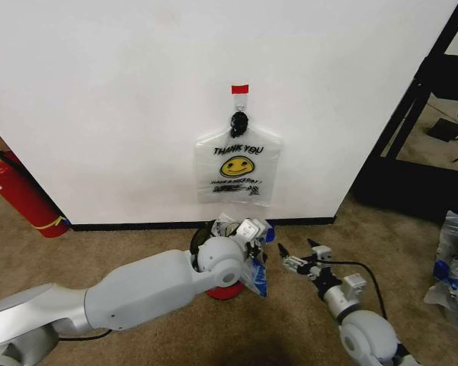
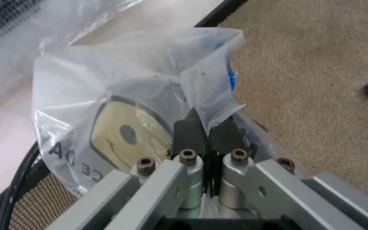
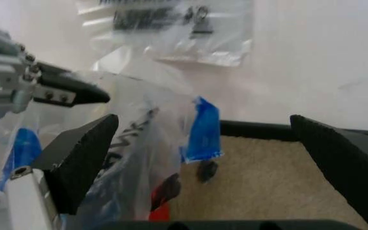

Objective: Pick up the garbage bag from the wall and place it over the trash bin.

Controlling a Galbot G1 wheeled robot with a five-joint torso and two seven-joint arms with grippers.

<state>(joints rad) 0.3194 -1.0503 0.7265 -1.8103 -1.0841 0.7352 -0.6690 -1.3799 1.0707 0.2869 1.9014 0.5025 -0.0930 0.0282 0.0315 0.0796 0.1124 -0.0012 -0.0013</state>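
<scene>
I saw a garbage bag [image 1: 237, 166] hanging flat on the wall [image 1: 122, 99]. It hung from a black hook [image 1: 239, 120] just under a small piece of red tape [image 1: 239, 89]. It had a yellow smiley face and black words on it.

Down on the brown carpet [image 1: 137, 248], right below that bag, stood the trash bin [image 1: 225, 290]. I could see its red base by the black baseboard [image 1: 129, 226]. A second bag [image 2: 132, 100] of the same kind sat at the top of the bin. My left arm reached across to it. The left gripper [image 2: 208, 130] had its dark fingers pressed together on a fold of that second bag, near a blue tape strip [image 3: 203, 129]. From the left wrist camera I saw the smiley face on the pinched plastic, and the bin's dark mesh wall under it.

The right gripper [image 1: 303, 255] hung low over the carpet, just beside the bin on my right side. Its two black fingers [image 3: 82, 158] were spread wide apart and held nothing. The blue tape strip showed between them, farther off.

A red fire extinguisher [image 1: 19, 191] leaned by the wall far off to the left.
</scene>
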